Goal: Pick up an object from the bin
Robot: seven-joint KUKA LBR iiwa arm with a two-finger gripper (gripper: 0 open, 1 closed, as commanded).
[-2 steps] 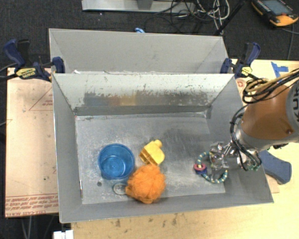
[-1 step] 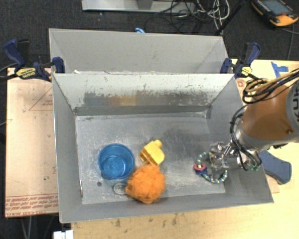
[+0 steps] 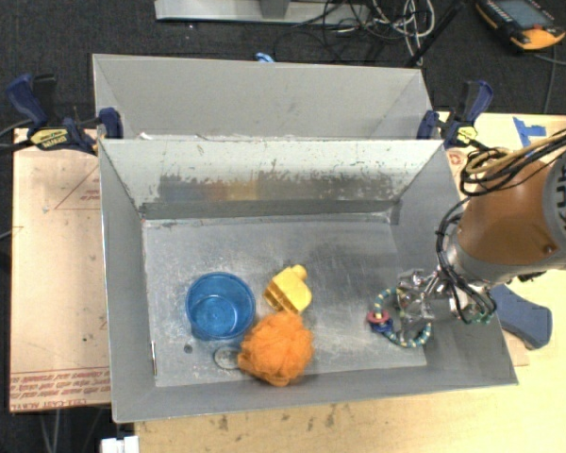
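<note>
Orange arm [image 3: 502, 226] bent low, tool [image 3: 417, 300] over beads [image 3: 394, 328]

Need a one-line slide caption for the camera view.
Pincer over a bead string at the grey bin's right in view; blue cup, yellow toy, orange fluffy ball lie further left.

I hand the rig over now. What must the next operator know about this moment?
Gripper: low at the right side of the bin, at a beaded string. I cannot tell whether it holds it.
Other things: blue cup, yellow piece and orange ball, close together at the front left.
Done: the arm is down in the bin.
Left: secure one thing and lift it out; nothing is raised yet.
</note>
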